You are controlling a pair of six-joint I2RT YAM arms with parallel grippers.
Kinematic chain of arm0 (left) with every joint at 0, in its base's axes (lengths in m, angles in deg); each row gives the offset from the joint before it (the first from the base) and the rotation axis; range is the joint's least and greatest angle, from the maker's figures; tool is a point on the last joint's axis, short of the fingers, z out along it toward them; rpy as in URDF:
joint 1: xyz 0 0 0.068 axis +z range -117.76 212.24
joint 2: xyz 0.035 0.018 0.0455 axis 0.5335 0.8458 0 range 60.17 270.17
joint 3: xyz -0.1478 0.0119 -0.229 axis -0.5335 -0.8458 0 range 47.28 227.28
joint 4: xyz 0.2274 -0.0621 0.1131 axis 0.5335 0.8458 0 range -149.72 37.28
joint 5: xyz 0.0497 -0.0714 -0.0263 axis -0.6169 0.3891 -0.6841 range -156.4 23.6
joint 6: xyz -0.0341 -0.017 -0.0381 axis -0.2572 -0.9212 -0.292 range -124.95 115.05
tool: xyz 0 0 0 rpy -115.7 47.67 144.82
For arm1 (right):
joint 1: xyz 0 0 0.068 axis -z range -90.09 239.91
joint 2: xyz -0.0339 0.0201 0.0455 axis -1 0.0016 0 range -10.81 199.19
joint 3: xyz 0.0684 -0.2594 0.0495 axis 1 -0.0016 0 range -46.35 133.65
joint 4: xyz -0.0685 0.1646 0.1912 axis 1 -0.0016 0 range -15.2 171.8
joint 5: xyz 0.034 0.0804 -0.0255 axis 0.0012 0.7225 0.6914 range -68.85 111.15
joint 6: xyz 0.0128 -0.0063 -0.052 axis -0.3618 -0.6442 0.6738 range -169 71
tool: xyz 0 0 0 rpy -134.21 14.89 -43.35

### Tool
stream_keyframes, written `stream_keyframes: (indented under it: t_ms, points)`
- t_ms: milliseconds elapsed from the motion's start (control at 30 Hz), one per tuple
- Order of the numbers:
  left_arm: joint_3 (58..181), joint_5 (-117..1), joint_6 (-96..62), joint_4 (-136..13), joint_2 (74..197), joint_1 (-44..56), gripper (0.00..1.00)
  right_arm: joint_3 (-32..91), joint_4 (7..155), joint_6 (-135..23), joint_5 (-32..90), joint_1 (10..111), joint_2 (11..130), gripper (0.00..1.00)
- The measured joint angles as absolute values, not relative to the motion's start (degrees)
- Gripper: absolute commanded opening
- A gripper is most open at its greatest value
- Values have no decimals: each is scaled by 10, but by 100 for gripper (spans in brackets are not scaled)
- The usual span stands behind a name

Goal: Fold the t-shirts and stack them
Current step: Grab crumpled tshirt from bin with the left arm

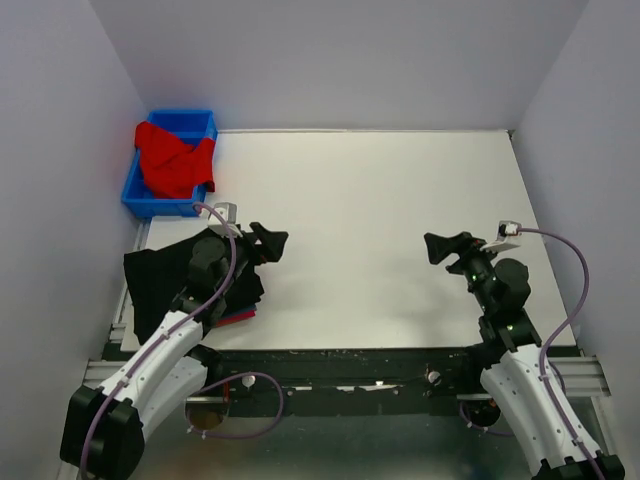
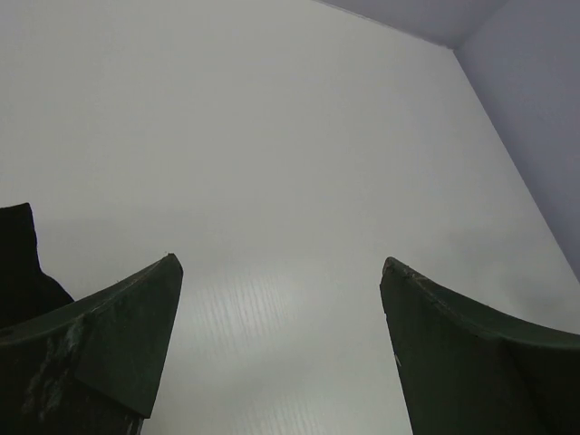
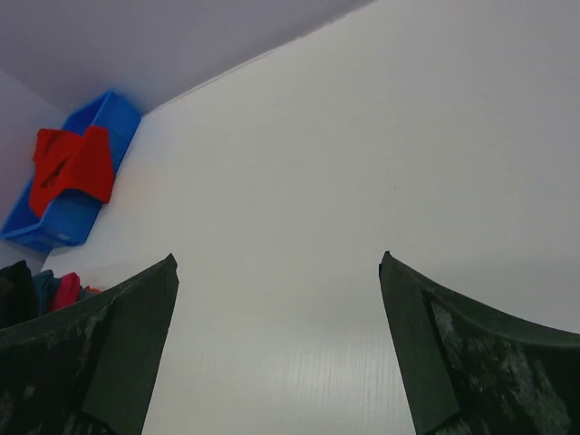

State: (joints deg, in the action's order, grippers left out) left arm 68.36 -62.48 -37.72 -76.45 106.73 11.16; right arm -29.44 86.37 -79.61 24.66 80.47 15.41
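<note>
- Where the left wrist view caught only one black corner, the top view showed folded black t-shirts (image 1: 150, 282) beside the spread left gripper (image 1: 272, 243).
- Red t-shirt (image 1: 172, 160) lay at upper left; right gripper (image 1: 438, 247) was spread too.

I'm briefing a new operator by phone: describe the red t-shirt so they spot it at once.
Start at the white table and go to its far left corner, where a blue bin sits by the wall. The red t-shirt lies crumpled in that bin, hanging over its rim. Unlike the dark shirts piled at the near left edge, it is bright red and unfolded.
</note>
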Motion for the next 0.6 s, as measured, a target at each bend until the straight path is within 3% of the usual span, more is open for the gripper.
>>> stream_keyframes:
  t_ms: [400, 600]
  points:
    - [684, -642, -385, -767, 1043, 112, 99, -315, 867, -796, 246, 805, 132, 100]
    - [759, -683, -426, -702, 1120, 114, 99, -324, 869, -796, 245, 805, 132, 100]
